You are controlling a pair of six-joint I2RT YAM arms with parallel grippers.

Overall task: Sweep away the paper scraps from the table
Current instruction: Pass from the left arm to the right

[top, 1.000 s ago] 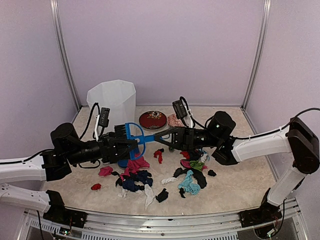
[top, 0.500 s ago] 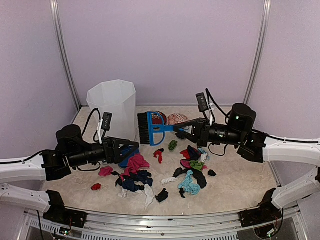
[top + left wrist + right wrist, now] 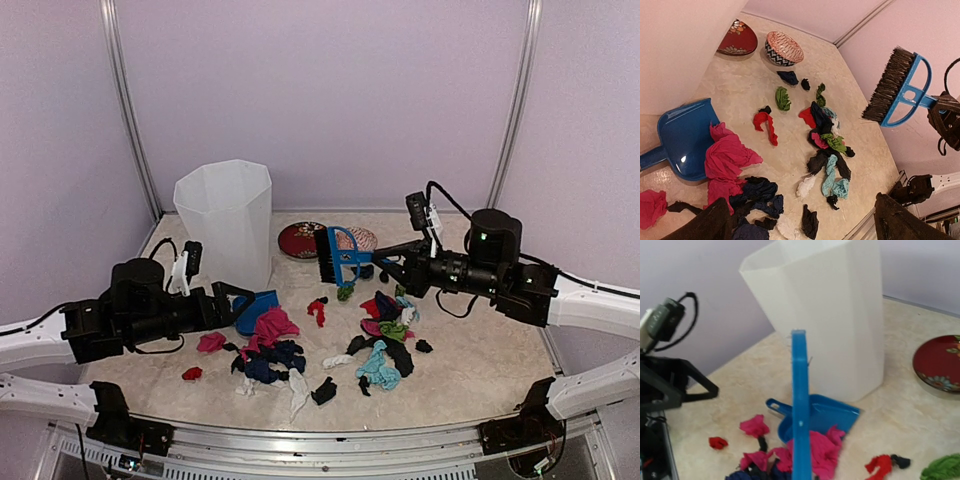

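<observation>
Paper scraps (image 3: 272, 345) in pink, red, navy, black, green, teal and white lie in two loose heaps on the beige table (image 3: 470, 360). They also show in the left wrist view (image 3: 826, 145) and the right wrist view (image 3: 820, 450). My right gripper (image 3: 385, 268) is shut on the handle of the blue brush (image 3: 338, 256), held in the air, bristles to the left; the brush also shows in the left wrist view (image 3: 897, 87) and its handle in the right wrist view (image 3: 800, 415). My left gripper (image 3: 232, 297) is open and empty (image 3: 802, 206), just left of the blue dustpan (image 3: 258, 306), which lies on the table with a pink wad at its mouth.
A tall white bin (image 3: 225, 220) stands at the back left, right behind the dustpan (image 3: 685, 137). A red bowl (image 3: 303, 240) and a patterned bowl (image 3: 362, 236) sit at the back, behind the brush. Metal frame posts (image 3: 128, 130) stand at the corners.
The brush was already held by the right gripper alone, which pulled back right with it. My left arm has drawn back left, open.
</observation>
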